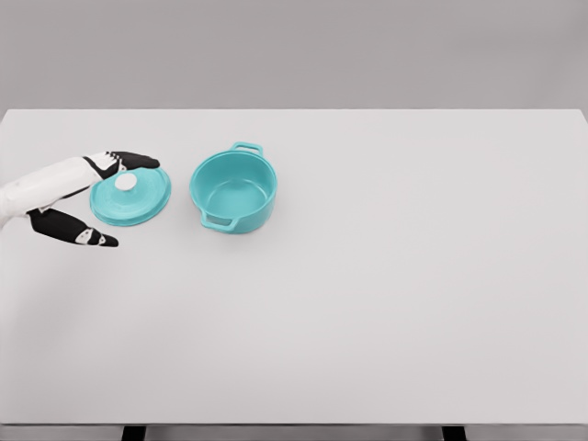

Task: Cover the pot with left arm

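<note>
A teal pot [233,192] with two side handles stands uncovered on the white table, left of the middle. Its teal lid [131,196] with a white knob lies flat on the table just left of the pot, a small gap between them. My left hand [101,197] reaches in from the left edge and sits at the lid's left side. Its fingers are spread, upper fingers [129,161] over the lid's far rim and the thumb [78,231] in front of the near rim. The hand does not hold the lid. The right arm is out of view.
The white table [386,294] stretches wide to the right and toward the near edge. A grey wall runs behind the table's far edge.
</note>
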Available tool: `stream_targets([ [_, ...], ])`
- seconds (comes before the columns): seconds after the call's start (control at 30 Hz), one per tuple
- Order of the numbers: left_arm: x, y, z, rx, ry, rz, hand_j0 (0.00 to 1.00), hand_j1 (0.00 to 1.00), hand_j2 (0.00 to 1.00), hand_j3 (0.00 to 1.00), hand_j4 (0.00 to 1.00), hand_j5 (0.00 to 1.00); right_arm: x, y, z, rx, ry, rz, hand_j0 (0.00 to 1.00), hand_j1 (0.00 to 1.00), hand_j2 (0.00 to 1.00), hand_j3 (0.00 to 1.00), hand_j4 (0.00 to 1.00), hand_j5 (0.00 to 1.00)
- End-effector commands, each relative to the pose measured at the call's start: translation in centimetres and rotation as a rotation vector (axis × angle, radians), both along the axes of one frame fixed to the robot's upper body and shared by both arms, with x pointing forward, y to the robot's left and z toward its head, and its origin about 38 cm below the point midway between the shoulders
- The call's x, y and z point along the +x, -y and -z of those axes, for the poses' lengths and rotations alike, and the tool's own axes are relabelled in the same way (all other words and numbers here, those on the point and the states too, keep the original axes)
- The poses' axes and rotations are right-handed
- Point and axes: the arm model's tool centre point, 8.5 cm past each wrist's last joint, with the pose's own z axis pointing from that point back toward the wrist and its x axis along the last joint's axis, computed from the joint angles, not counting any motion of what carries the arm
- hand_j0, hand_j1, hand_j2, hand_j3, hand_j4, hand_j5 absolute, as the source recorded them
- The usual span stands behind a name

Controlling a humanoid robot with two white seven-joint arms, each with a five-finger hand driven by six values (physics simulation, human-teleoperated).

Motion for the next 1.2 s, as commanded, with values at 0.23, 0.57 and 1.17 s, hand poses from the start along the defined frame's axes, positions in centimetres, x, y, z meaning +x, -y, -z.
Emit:
stream_targets([
  [0.23,2.6,-1.8,3.1,-0.049,-0.062,-0.112,1.00,1.00,1.00,1.00,1.00,1.00,-0.9,0.0,0.0,-0.003,-0.017,0.007,1.00,1.00,1.00,1.00,1.00,1.00],
  [0.57,4.3,-1.7,3.9,-0.128,-0.061,-0.167,1.00,1.00,1.00,1.00,1.00,1.00,-0.9,0.0,0.0,-0.003,-0.017,0.007,1.00,1.00,1.00,1.00,1.00,1.00],
  [1.17,9.0,-3.1,9.6,-0.139,-0.196,-0.340,0.91,0.91,0.91,0.91,0.91,0.91,-0.9,0.0,0.0,-0.003,-0.017,0.007,1.00,1.00,1.00,1.00,1.00,1.00],
])
